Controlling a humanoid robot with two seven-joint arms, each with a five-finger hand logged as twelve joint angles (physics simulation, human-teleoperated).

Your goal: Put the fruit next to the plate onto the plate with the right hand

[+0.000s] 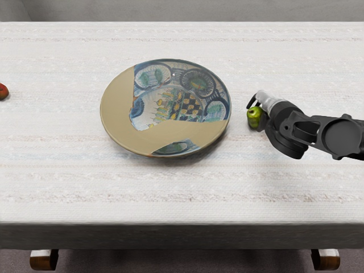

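The plate (118, 114) sits at the centre of the worktop (182, 187). The fruit (254, 117), small and green, rests on the worktop just beside the plate's right rim, not on it. The right hand (265, 111) comes in from the right edge and is up against the fruit's right side. One dark tip shows over the fruit's far edge. Most of the hand is hidden behind its own bulk, so it cannot be told whether the fingers are apart or clamped on the fruit. The left arm is not visible. A small red object (3, 91) lies at the far left edge, well apart from the plate.

Judged stage: grasp being made or just made; lift and transfer not yet done.

Hazards from here:
- Incomplete grip. The fruit is small and rounded, so a lift on partial contact would likely let it roll out.
- Sideways push. If the hand travels left without lifting, the fruit may be driven against the rim and shift the plate.
- Low carry. The raised rim must be cleared, or the fruit may catch on it.
- High release. The fruit may then roll across the shallow plate and off it.
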